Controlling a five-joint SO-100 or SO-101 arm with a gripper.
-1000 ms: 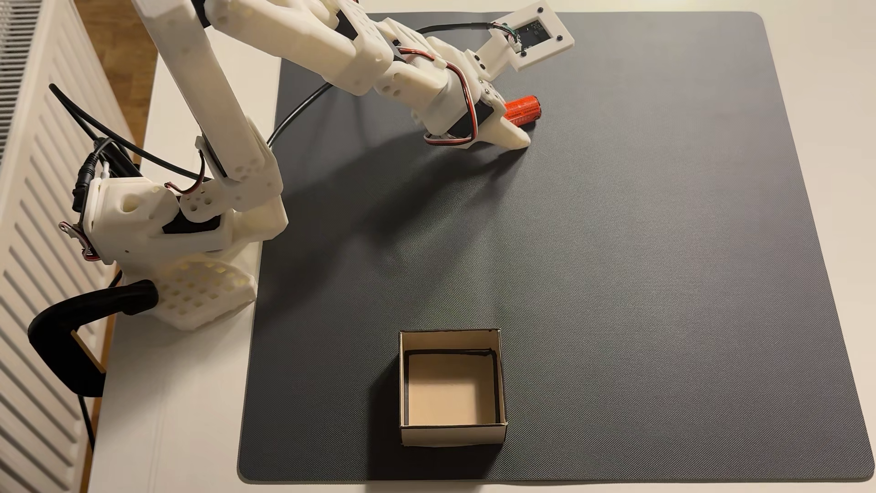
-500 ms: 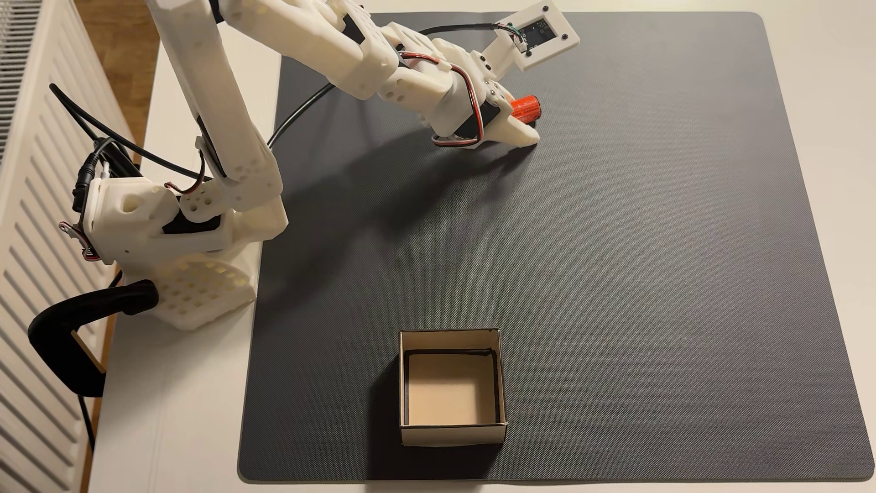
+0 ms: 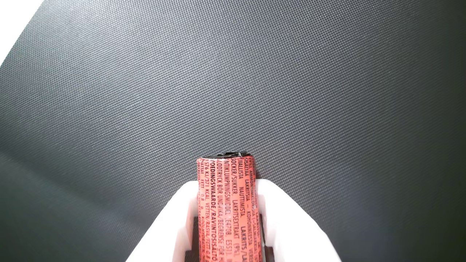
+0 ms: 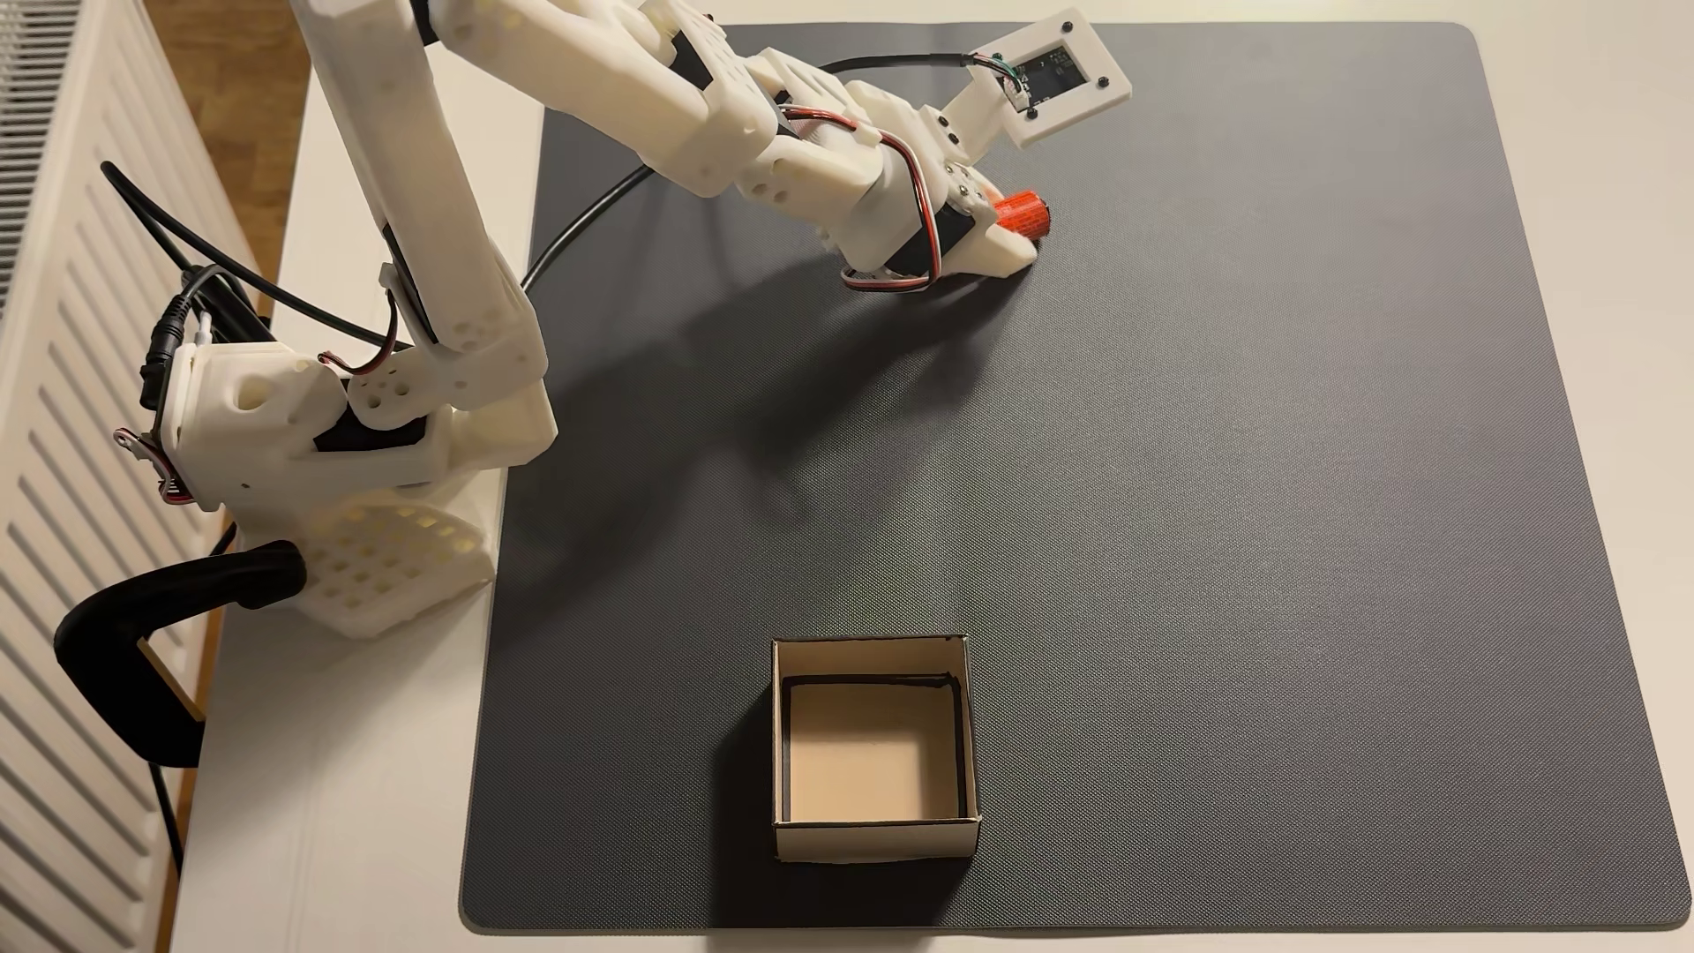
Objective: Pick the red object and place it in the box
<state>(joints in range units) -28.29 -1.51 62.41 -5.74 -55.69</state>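
My base (image 4: 367,476) sits on the white counter (image 4: 348,806) at its left edge in the fixed view, beside a dark grey textured mat (image 4: 1192,550) covering most of it. On the mat stands the box (image 4: 875,838) — open-topped, near the front edge — and the red object (image 4: 1024,213) seems to rest there too.

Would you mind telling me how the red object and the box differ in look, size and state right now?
The red object is an orange-red cylinder covered in fine dark print; the box is square, open-topped beige cardboard with dark inner lines. The red object is much smaller than the box. The red object sits between the fingers of the gripper, while the box stands free and empty, far from the gripper in the fixed view. Both are over the dark mat.
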